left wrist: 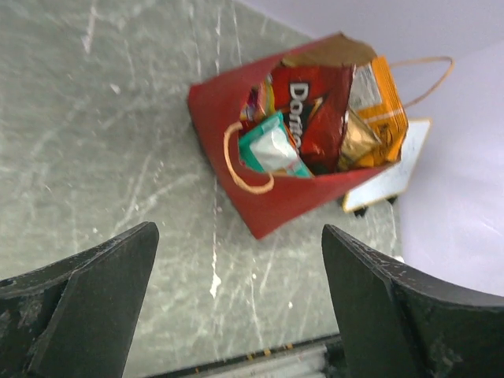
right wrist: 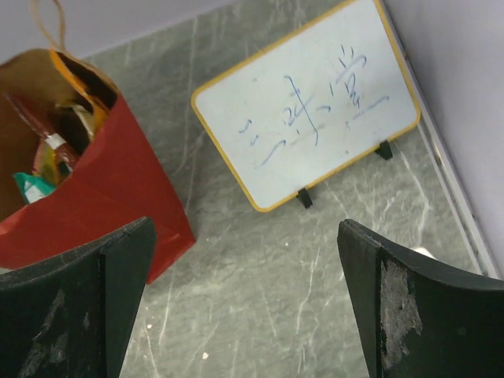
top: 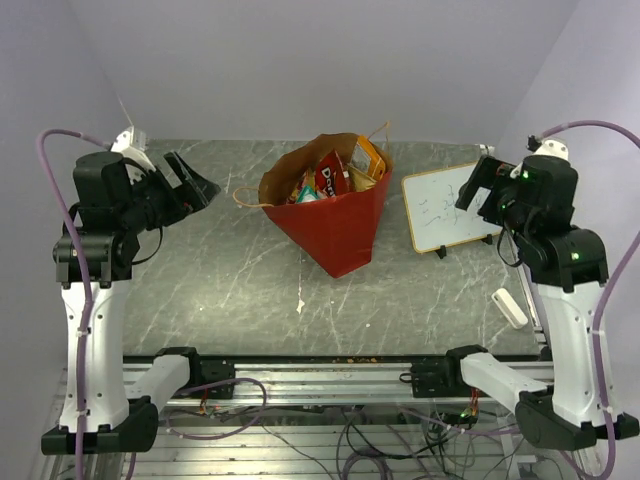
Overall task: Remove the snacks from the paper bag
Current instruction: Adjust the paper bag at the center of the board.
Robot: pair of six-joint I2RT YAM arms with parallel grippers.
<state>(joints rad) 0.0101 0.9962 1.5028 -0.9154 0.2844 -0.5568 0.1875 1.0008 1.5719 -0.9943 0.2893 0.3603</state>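
The paper bag (top: 335, 225), red outside and brown inside, stands at the middle back of the table with its mouth open upward. Several snacks (top: 335, 175) lie inside it. The left wrist view shows a red Doritos packet (left wrist: 315, 118), a teal packet (left wrist: 272, 150) and an orange packet (left wrist: 386, 106) in the bag (left wrist: 276, 201). My left gripper (top: 195, 182) (left wrist: 238, 232) hangs open, well left of the bag and holding nothing. On the other side, over by the whiteboard, my right gripper (top: 478, 190) (right wrist: 246, 228) is also open and empty. The bag's red side (right wrist: 118, 181) lies to its left.
A white, yellow-framed whiteboard (top: 445, 205) (right wrist: 307, 98) with blue scribbles stands on small feet right of the bag. A small white object (top: 510, 307) lies near the table's right edge. Twine handles (left wrist: 244, 169) loop from the bag's rim. Purple walls close the back and sides.
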